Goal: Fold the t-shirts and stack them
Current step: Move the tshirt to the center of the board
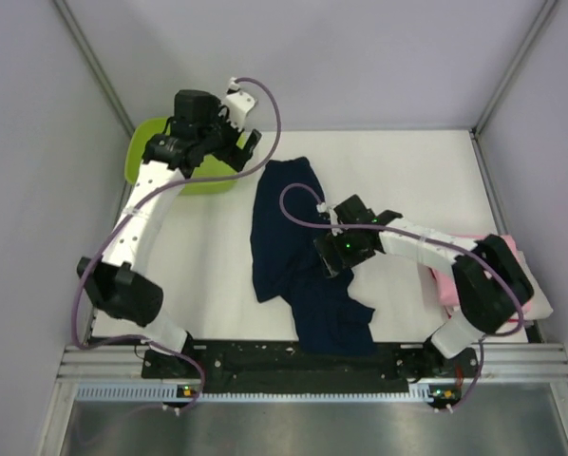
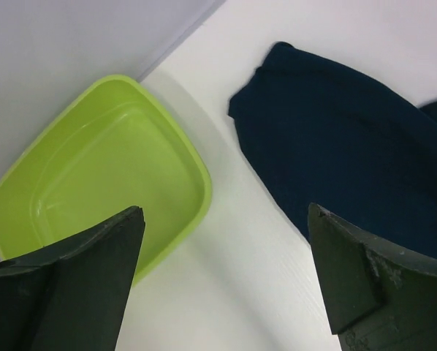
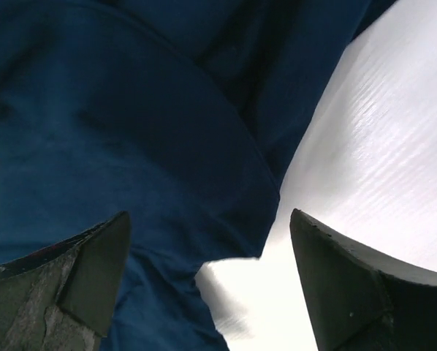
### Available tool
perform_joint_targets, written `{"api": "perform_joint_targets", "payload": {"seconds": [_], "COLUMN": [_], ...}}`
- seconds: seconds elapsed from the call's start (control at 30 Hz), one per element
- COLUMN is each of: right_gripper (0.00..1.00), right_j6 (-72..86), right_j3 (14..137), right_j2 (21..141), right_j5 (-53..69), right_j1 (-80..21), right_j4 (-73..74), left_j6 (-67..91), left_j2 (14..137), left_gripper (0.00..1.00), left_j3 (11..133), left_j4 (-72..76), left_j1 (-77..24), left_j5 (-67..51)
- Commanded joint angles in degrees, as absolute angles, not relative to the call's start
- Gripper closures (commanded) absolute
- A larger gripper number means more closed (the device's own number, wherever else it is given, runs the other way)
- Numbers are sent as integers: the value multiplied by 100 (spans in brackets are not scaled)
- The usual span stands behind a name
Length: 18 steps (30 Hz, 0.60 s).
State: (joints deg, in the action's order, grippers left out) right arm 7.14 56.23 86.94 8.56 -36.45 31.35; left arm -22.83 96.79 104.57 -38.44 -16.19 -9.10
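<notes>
The navy t-shirt (image 1: 284, 237) was seen lying unfolded and rumpled at the centre of the table (image 1: 407, 171), its lower part reaching toward 6 o'clock, close to the arm bases. A folded pink t-shirt (image 1: 447, 285) was set at 4 o'clock, partly hidden by the right arm. The lime green tub (image 2: 116, 183) stood at 10 o'clock.

The left gripper (image 2: 224, 212) was held at 11 o'clock, beside the tub, its jaws spread wide with nothing between them. The right gripper (image 3: 210, 216) was poised over the middle of the navy cloth, likewise released and gripping nothing.

Several failures could be expected from here. Bunched layers might be pinched together by the right jaws, so that a crooked fold would be made. The shirt might be dragged off line by the purple cable (image 1: 298, 204) looping above it. The part nearest 6 o'clock might be caught on the base rail (image 1: 303, 361). The pink t-shirt might be knocked by the right arm above it.

No brand, label or writing could be read.
</notes>
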Motion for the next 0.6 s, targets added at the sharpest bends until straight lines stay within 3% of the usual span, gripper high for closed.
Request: {"api": "perform_joint_targets", "payload": {"seconds": [0.0, 0.07, 0.13, 0.17, 0.3, 0.4, 0.5, 0.57], "right_gripper": [16, 40, 86, 100, 100, 99, 42, 31], "right_j6": [1336, 1336, 1275, 1240, 968, 441, 395, 579], "right_j3": [5669, 5774, 6010, 6168, 7449, 9091, 10551, 10740], "right_j2": [9411, 9675, 9948, 10054, 10493, 11212, 11925, 11919], "right_j5": [561, 860, 836, 739, 440, 693, 792, 546], "right_j1": [-3700, -3683, -3595, -3508, -2902, -2751, -2742, -2629], "right_j4": [2884, 2708, 2672, 2672, 2681, 2750, 3424, 3770], "left_j6": [-2786, -3031, -3137, -3207, -3366, -3200, -2963, -2822], "left_j2": [8781, 8710, 8570, 8465, 8227, 8288, 8516, 8770], "left_gripper": [5, 10, 17, 22, 31, 26, 17, 14], "left_j3": [9765, 9581, 9266, 9064, 8220, 7710, 7331, 7155], "left_j4": [-4770, -5446, -5852, -5906, -5924, -5495, -4792, -4361], "left_j1": [-1705, -1705, -1714, -1714, -1766, -2143, -2810, -3302], "left_j5": [-1984, -2336, -2522, -2601, -3136, -3007, -2367, -1743]}}
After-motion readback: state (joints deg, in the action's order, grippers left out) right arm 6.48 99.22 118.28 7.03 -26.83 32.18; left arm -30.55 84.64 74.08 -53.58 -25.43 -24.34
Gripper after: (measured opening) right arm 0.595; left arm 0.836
